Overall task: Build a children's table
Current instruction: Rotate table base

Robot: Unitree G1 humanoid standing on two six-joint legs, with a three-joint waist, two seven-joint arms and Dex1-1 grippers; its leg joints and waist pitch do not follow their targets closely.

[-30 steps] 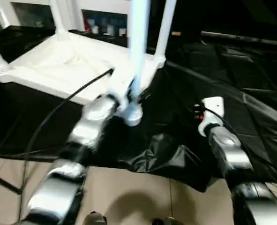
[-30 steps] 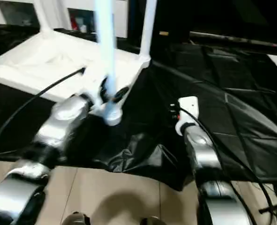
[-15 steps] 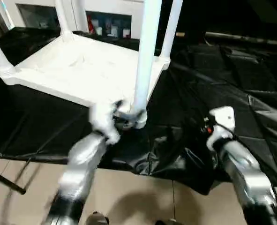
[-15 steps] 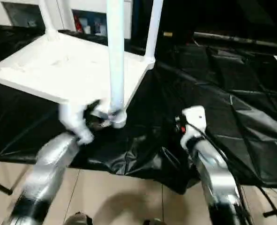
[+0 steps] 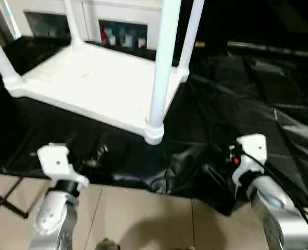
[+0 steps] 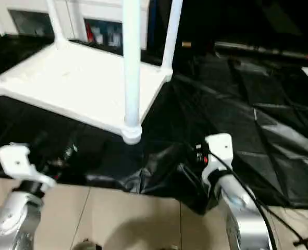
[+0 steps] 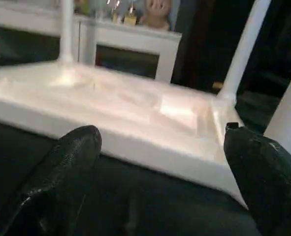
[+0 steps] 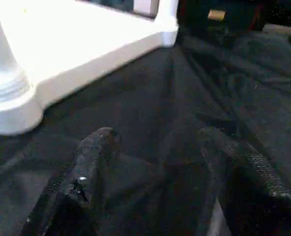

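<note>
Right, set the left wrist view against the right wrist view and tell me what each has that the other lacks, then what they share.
Left wrist view alone: the white cabinet with glass doors behind the table, small items on its top, and the left gripper with its black fingers wide apart.

Right wrist view alone: the near corner socket with a leg seated in it, and the right gripper, open over the cloth.

Both: the upturned white table top lying on the black cloth, with legs standing up from its corners.
</note>
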